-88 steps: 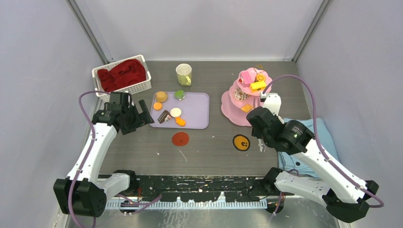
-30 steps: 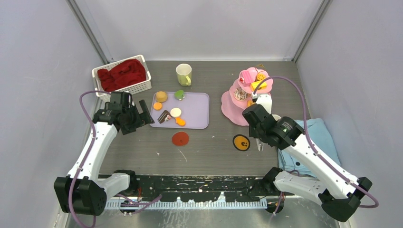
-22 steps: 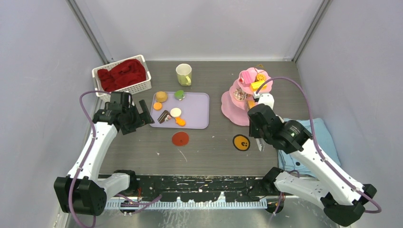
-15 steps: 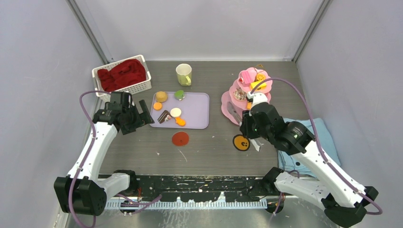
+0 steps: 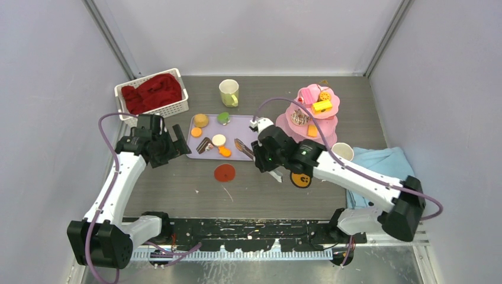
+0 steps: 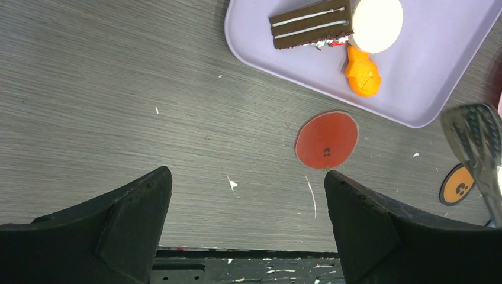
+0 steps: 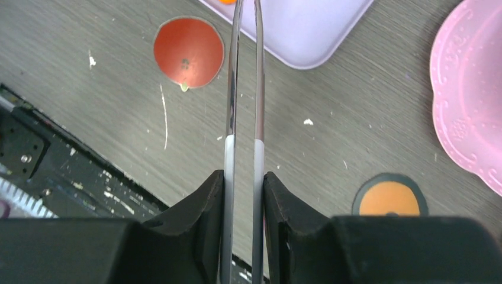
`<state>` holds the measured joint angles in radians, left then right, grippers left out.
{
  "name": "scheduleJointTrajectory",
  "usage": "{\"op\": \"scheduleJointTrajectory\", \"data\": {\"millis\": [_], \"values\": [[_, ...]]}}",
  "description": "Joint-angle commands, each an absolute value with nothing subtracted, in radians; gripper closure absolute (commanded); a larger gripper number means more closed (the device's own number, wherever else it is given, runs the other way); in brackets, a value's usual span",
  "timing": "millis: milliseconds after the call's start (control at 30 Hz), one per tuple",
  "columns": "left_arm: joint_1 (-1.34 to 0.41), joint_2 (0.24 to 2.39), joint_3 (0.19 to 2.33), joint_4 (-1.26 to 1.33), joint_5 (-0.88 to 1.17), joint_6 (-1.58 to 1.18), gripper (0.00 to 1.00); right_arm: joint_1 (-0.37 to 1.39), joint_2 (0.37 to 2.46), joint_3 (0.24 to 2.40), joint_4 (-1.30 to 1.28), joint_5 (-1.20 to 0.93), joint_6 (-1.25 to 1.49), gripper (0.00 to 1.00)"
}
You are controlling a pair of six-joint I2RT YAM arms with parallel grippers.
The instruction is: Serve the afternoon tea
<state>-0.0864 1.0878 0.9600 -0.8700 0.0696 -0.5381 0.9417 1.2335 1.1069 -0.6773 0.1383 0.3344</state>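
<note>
My right gripper [image 5: 269, 164] [image 7: 244, 177] is shut on a pair of metal tongs [image 7: 244, 89]. The tongs' arms lie close together and their tips [image 5: 241, 145] reach the near right edge of the lavender tray [image 5: 248, 133]. The tray holds several toy pastries, among them a chocolate cake slice [image 6: 311, 23], a cream round [image 6: 377, 21] and an orange sweet [image 6: 362, 72]. The pink three-tier stand [image 5: 284, 127] on the right carries more sweets, including a yellow one [image 5: 322, 106]. A pale yellow-green mug [image 5: 228, 92] stands behind the tray. My left gripper [image 5: 176, 144] [image 6: 248, 189] hangs open and empty, left of the tray.
A red coaster [image 5: 224, 173] and a black-rimmed orange coaster [image 5: 301, 179] lie on the table in front of the tray. A white basket of red cloth [image 5: 153, 93] sits at the back left. A pale cup [image 5: 342, 151] stands beside the folded light-blue towel [image 5: 385, 163].
My right arm has swung left from the pink stand to the tray, carrying the tongs, and uncovered the pale cup. The left arm has not moved.
</note>
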Motion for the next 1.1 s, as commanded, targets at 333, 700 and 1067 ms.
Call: {"op": "scheduleJointTrajectory", "data": {"millis": [333, 700, 1067], "values": [[-0.083, 1.058, 1.007, -0.878, 0.032, -0.506, 0.0, 0.943, 1.506, 1.217, -0.385, 0.127, 0.321, 0.55], [-0.083, 1.057, 1.004, -0.874, 0.032, -0.503, 0.0, 0.943, 1.603, 1.264, -0.361, 0.106, 0.318, 0.5], [-0.083, 1.051, 1.0, -0.878, 0.026, -0.501, 0.0, 0.943, 1.618, 1.271, -0.346, 0.156, 0.323, 0.71]]}}
